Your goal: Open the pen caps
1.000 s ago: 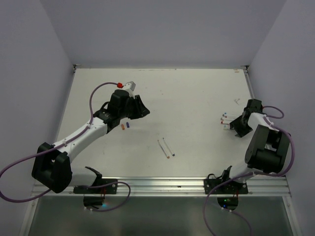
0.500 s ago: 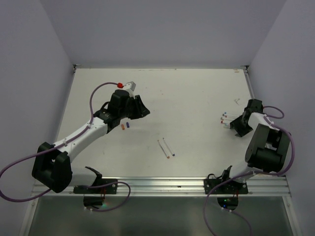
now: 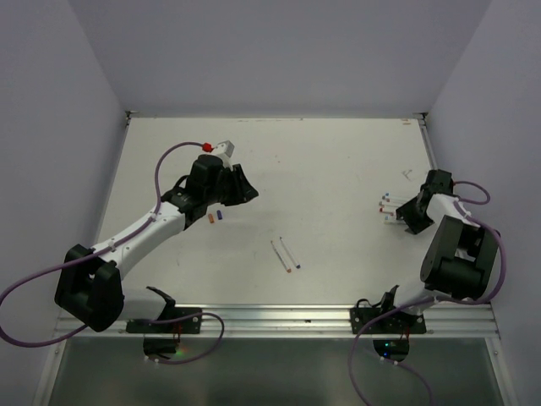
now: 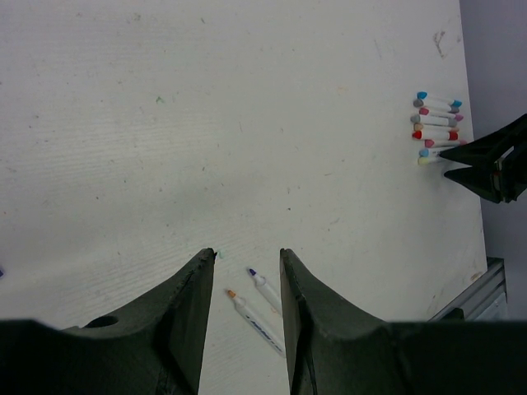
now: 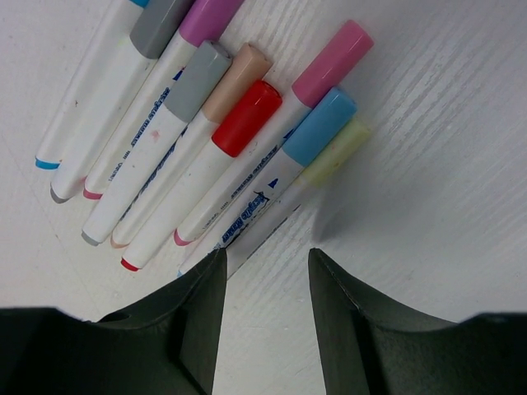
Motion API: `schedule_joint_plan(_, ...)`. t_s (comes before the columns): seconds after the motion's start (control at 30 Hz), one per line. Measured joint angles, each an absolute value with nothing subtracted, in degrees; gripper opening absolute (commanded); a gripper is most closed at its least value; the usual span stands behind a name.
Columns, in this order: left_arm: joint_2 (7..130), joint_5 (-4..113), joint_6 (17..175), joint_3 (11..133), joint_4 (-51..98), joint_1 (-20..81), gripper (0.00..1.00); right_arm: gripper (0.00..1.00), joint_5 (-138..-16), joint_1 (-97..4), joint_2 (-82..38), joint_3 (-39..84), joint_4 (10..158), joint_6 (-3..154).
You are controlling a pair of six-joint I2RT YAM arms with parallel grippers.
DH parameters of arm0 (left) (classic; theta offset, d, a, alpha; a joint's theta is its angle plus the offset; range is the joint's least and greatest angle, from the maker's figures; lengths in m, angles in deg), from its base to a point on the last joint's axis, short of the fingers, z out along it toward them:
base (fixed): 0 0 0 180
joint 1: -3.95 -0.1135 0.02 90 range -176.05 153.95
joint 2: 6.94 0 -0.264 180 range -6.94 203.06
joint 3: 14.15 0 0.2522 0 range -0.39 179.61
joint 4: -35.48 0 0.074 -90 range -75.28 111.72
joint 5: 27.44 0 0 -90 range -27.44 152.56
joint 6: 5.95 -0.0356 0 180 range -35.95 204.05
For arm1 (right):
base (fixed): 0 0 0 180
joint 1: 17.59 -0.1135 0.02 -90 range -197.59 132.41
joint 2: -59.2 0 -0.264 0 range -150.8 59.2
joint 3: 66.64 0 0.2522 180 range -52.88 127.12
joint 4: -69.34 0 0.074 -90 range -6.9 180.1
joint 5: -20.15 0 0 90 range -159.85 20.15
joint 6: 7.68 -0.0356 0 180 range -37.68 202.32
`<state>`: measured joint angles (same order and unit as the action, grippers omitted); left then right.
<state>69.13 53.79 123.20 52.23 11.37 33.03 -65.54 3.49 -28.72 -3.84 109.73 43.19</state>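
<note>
Several capped pens (image 5: 198, 156) lie side by side under my right gripper (image 5: 263, 259), which is open. Their pen caps are still on: pink (image 5: 333, 62), blue (image 5: 319, 125), pale yellow (image 5: 338, 151), red (image 5: 247, 118) and others. The yellow-capped pen runs under the right gripper's left fingertip, and nothing sits between the jaws. In the top view that row (image 3: 386, 207) is at the right, beside the right gripper (image 3: 404, 213). Two uncapped pens (image 3: 286, 254) lie mid-table, and two loose caps, orange (image 3: 210, 218) and purple (image 3: 219, 215), lie near the left arm. My left gripper (image 4: 247, 255) hovers open and empty, with the uncapped pens (image 4: 255, 300) seen between its fingers.
The white table (image 3: 321, 169) is walled on three sides. A metal rail (image 3: 279, 317) runs along the near edge by the arm bases. The left arm's purple cable (image 3: 165, 165) loops over the left of the table.
The right arm has shifted very slightly by the pen row. The left arm, pens and loose caps have not moved.
</note>
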Motion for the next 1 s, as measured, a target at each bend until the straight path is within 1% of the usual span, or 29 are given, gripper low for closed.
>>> schedule_joint_plan(0.37, 69.13, 53.77, 123.16, 52.21, 11.37, 33.03, 0.41, 0.47, -65.10, 3.75, -31.08, -3.86, 108.70, 42.82)
schedule_joint_plan(0.47, 69.13, 53.77, 123.18, 52.21, 11.37, 33.03, 0.41, 0.39, -64.46, 3.75, -31.08, -4.04, 108.61, 42.91)
schedule_joint_plan(0.5, 69.13, 53.77, 123.18, 52.21, 11.37, 33.03, 0.41, 0.33, -64.22, 3.75, -31.08, -4.12, 108.64, 42.91)
schedule_joint_plan(0.63, 69.13, 53.68, 123.20, 52.21, 11.37, 33.03, 0.41, 0.25, -62.96, 3.82, -30.71, -4.95, 108.13, 43.34)
schedule_joint_plan(0.67, 69.13, 53.68, 123.18, 52.21, 11.37, 33.07, 0.41, 0.24, -62.87, 3.82, -30.38, -5.33, 107.83, 43.45)
schedule_joint_plan(0.73, 69.13, 53.70, 123.20, 52.21, 11.37, 33.27, 0.41, 0.13, -62.63, 3.84, -29.75, -6.18, 107.06, 43.74)
schedule_joint_plan(0.83, 69.13, 53.46, 123.20, 52.21, 11.32, 33.68, 0.41, 0.00, -62.52, 3.84, -28.66, -7.51, 105.71, 43.98)
schedule_joint_plan(1.0, 68.93, 52.26, 123.18, 52.21, 10.71, 33.86, 0.41, 0.00, -62.63, 3.84, -25.49, -10.62, 103.59, 44.41)
